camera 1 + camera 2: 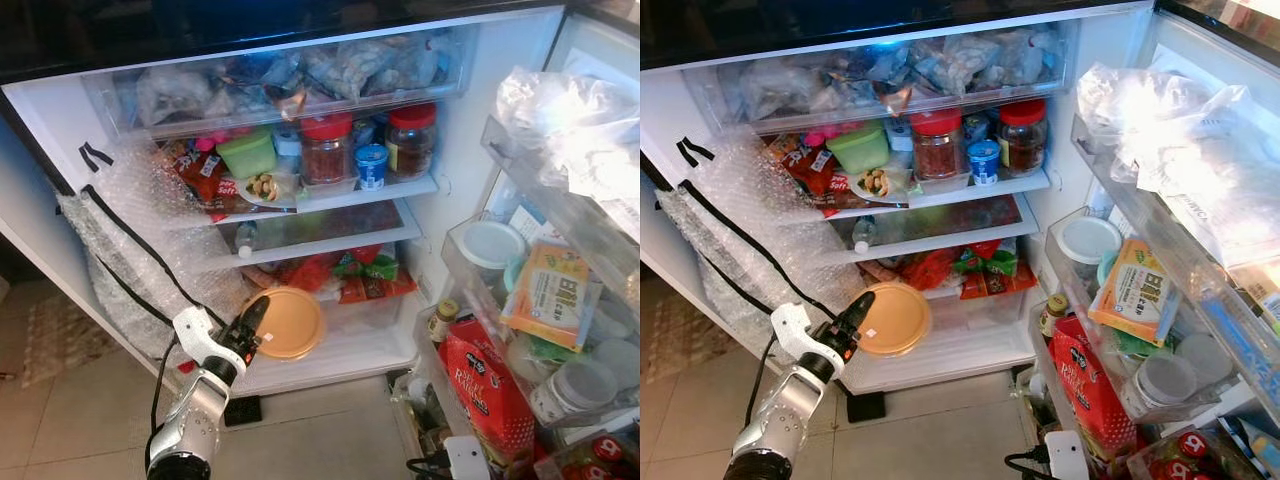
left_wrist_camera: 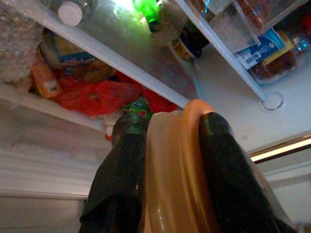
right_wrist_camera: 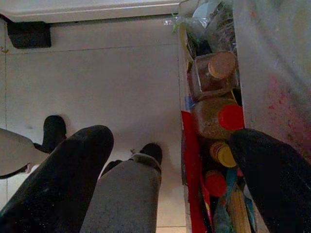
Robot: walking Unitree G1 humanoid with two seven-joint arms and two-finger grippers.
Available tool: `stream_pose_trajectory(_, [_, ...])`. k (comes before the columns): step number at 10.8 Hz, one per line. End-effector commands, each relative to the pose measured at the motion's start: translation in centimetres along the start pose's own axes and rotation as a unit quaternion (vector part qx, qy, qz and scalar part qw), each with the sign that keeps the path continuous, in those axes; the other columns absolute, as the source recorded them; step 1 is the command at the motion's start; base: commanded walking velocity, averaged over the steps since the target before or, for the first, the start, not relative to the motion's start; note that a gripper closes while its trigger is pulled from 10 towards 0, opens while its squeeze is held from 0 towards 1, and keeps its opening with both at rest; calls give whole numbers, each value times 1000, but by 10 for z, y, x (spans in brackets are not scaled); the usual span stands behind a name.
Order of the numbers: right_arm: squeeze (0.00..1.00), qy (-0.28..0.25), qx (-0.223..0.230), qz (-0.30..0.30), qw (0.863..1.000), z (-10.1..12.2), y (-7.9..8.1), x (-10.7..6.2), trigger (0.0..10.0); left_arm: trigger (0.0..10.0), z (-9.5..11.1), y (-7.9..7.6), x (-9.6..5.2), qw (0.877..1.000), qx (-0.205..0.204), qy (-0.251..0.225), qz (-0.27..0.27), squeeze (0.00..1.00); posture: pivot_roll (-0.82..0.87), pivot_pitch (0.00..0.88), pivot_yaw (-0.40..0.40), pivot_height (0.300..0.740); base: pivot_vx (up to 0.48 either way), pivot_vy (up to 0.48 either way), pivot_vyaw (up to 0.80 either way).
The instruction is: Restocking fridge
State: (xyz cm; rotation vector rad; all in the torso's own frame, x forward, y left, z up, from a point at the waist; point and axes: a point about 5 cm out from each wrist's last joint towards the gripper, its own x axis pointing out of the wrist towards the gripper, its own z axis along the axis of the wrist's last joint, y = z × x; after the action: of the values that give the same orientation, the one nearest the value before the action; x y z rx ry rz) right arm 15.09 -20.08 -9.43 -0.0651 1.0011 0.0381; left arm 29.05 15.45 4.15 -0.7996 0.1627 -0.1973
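One gripper at work: your left gripper (image 1: pixel 250 325) pinches the orange lid (image 1: pixel 290 322) by its left rim, at the fridge's (image 1: pixel 480 60) bottom shelf front.
Right gripper (image 3: pixel 170 165): fingers spread above the floor (image 3: pixel 107 73), near the door bins (image 3: pixel 214 102).
Hidden: lid's underside.

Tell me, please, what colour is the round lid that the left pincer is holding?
Orange lid, clearest in the left eye view, clamped in the left pincer.

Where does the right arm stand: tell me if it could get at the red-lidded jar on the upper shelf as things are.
Probably not. The right gripper hangs open, low over the floor by the door's bottom bin, far below the red-lidded jar. Nothing blocks the jar's front, though.
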Motion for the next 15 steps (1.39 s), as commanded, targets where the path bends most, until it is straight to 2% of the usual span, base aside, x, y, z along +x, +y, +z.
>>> stream_pose_trajectory(1, [0, 12, -3, 1, 1000, -6, 0, -1, 10000, 10000, 2, 1, -2, 1000, 12, 1, 4, 0, -108, 42, 57, 740, 270, 0, 0])
stream_pose_trajectory(7, [0, 23, 1, 7, 1000, -13, 7, -2, 10000, 10000, 4, -1, 1, 1000, 16, 4, 0, 0, -105, 41, 61, 740, 282, 0, 0])
stream_pose_trajectory(11, [0, 26, -3, 9, 1000, -17, 5, -3, 10000, 10000, 1, -1, 0, 1000, 16, 9, 0, 0, -106, 33, 62, 740, 285, 0, 0])
stream_pose_trajectory(15, [0, 29, -7, 12, 999, -20, 5, -4, 10000, 10000, -1, 1, -1, 1000, 16, 10, 7, 0, -109, 37, 59, 740, 0, 0, 0])
